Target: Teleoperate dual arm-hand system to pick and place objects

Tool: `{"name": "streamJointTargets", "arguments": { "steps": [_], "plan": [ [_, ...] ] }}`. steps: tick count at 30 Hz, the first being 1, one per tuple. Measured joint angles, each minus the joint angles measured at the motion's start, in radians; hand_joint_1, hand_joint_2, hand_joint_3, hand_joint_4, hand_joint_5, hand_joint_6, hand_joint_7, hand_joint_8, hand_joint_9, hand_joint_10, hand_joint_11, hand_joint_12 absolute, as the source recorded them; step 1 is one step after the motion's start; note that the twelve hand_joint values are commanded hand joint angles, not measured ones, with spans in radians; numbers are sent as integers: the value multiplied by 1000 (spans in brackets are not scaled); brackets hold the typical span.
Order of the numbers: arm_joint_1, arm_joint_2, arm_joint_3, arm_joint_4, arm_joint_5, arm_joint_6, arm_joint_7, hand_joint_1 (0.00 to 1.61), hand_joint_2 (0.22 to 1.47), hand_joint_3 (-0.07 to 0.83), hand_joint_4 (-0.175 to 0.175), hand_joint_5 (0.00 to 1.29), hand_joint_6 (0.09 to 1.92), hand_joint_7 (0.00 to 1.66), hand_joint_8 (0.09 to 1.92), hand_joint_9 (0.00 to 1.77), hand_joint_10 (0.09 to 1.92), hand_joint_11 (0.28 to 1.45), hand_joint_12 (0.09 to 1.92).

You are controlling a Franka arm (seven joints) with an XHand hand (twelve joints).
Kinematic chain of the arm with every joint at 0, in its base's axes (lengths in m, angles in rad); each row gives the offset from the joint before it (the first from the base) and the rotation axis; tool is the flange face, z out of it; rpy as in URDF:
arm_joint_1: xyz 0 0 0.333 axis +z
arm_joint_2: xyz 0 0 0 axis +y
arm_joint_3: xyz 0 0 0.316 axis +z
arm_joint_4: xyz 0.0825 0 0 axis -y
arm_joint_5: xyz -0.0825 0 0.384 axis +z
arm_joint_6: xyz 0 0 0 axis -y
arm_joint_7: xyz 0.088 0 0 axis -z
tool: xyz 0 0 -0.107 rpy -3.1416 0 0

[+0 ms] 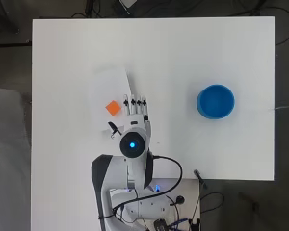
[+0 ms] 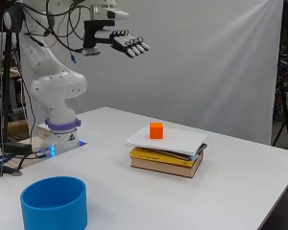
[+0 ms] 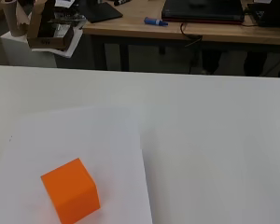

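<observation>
A small orange cube (image 1: 113, 108) (image 2: 156, 130) (image 3: 71, 189) rests on a white sheet that tops a short stack of books (image 2: 168, 155) left of the table's middle. The hand (image 1: 135, 110) (image 2: 119, 40) hovers high above the table, palm down and fingers straight, holding nothing. Seen from overhead, its fingertips lie just right of the cube. A blue round bowl (image 1: 215, 101) (image 2: 54, 203) stands empty toward the right side of the table, far from the hand.
The white sheet (image 1: 111, 91) (image 3: 70, 149) covers the books and overhangs them slightly. The white table (image 1: 183, 53) spreads wide around the stack and the bowl. Cables and the arm's base (image 1: 135, 202) crowd the near edge.
</observation>
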Motion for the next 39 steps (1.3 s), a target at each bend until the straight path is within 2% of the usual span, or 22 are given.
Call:
{"name": "streamJointTargets", "arguments": {
  "steps": [4, 7, 9, 14, 17, 23, 27, 39],
  "plan": [
    [-16, -115, -14, -14, -44, 2, 8, 151, 921, -8, 38, 228, 87, 342, 87, 435, 87, 489, 87],
    [-20, -176, -27, -89, -63, 69, 3, 204, 939, 4, 21, 241, 87, 353, 87, 453, 87, 496, 87],
    [-23, -203, -43, -161, -55, 124, -10, 217, 931, 0, 14, 200, 87, 302, 87, 413, 87, 489, 87],
    [-24, -205, -153, -234, 92, 153, -43, 212, 903, -8, 19, 127, 87, 239, 87, 355, 87, 461, 87],
    [-27, -203, -180, -245, 136, 218, -41, 227, 900, -7, 23, 87, 87, 208, 87, 358, 87, 468, 87],
    [-22, -90, -144, -381, 142, 481, -48, 207, 897, -3, 27, 118, 87, 242, 87, 397, 87, 486, 87],
    [-7, 12, -118, -414, 156, 591, -91, 236, 916, 4, 16, 115, 87, 225, 87, 382, 87, 478, 87],
    [47, 239, 10, -430, 344, 698, -217, 222, 922, 3, 2, 138, 87, 257, 87, 411, 87, 494, 87]
  ]
}}
